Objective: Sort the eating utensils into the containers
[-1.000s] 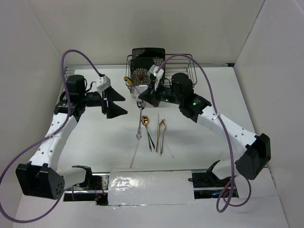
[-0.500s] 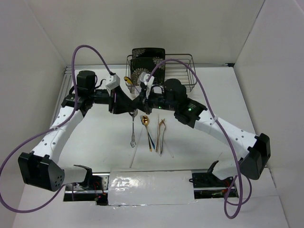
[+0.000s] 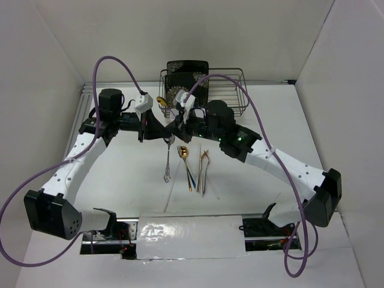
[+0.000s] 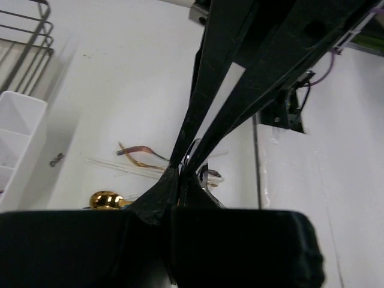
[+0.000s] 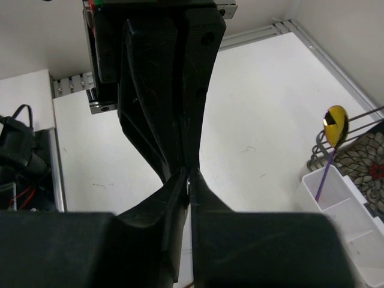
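Over the flat white desk (image 3: 120, 192), in front of the black wire dish rack (image 3: 231, 90) and near the small white plastic compartment caddy (image 4: 24, 120): right pincer (image 3: 175, 133) clenched on the slim silver utensil (image 3: 168, 163) dangling below it. Left pincer (image 3: 162, 135), wide open a second ago, now clamped tip to tip against the right, apparently on the same utensil. Reads as a mid-air handover before the drop into the caddy. Lying on the desk unsorted: gold spoon (image 3: 184, 152), small blue fork (image 3: 191, 178).
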You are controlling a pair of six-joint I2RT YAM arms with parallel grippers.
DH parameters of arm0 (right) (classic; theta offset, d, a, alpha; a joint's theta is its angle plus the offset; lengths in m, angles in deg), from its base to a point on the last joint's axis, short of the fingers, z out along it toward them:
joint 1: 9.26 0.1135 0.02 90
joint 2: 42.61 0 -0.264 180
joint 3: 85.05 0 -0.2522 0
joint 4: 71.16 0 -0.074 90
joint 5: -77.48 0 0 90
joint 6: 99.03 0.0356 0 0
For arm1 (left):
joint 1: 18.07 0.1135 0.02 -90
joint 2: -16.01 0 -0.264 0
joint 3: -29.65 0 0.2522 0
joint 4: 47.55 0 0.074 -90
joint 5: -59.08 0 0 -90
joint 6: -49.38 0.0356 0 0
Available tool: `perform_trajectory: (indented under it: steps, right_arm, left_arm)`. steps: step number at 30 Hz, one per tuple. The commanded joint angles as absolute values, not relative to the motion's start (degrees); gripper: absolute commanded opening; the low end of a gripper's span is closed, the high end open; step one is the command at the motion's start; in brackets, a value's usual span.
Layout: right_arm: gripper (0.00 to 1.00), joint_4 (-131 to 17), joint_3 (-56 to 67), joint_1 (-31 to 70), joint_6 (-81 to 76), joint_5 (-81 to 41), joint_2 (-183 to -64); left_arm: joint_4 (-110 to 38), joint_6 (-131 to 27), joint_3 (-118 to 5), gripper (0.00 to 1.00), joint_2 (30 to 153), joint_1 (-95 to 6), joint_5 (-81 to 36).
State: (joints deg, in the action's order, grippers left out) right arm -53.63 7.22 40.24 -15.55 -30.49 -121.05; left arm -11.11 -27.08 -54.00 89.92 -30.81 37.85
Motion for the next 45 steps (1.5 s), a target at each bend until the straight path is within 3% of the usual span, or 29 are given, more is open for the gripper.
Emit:
perform_trajectory:
  steps: [1, 3, 6, 14, 20, 24, 45]
  right_arm:
    - [0.17, -54.3, 2.9, 40.4, -13.3, -26.3, -117.8]
    - [0.71, -52.0, 2.0, 38.7, -11.8, -23.1, -117.1]
    - [1.0, -49.8, 2.0, 34.6, -4.9, -15.1, -113.6]
    - [1.0, -41.1, 8.5, 20.4, 4.3, -4.7, -103.4]
    - [1.0, -41.3, 16.9, 14.2, 10.5, -10.5, -99.7]
    - [1.0, -44.7, 22.1, 13.5, 12.1, -14.9, -100.0]
    - [1.0, -46.9, 23.4, 11.6, 8.6, -16.1, -108.5]
  left_arm:
    - [-17.6, -27.8, -54.3, 0.0, 90.2, -31.3, 34.3]
    - [-22.6, -30.1, -53.5, 0.0, 90.3, -31.0, 31.6]
    - [-29.9, -35.2, -53.7, 0.0, 90.9, -29.8, 26.3]
    - [-45.5, -46.8, -58.1, 0.0, 94.9, -27.3, 13.8]
    - [-55.8, -53.4, -57.4, 0.0, 98.5, -27.1, 4.2]
    - [-62.3, -49.2, -57.2, 0.0, 101.7, -29.2, -2.8]
    - [-75.4, -40.3, -55.7, 0.0, 111.0, -29.0, -5.9]
